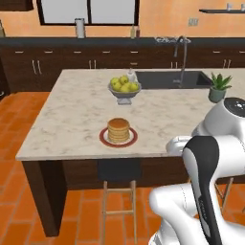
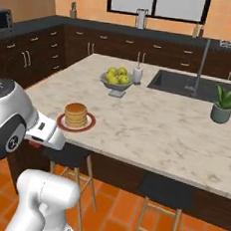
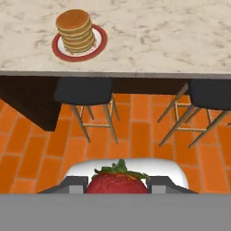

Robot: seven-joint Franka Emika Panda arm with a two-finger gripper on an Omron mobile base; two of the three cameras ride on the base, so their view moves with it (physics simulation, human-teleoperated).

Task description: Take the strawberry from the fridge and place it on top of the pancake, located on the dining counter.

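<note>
pincer clamps the strawberry; pancake on its plate, dining counter; no readable writing

No text, label, brand, number or sign can be read in any of the views. The dark stripe on the white robot arm carries faint grey marks, too blurred to make out. The tall white canister on the far dark tabletop and the small white bottle beside the bowl of yellow fruit show no legible print.
</note>
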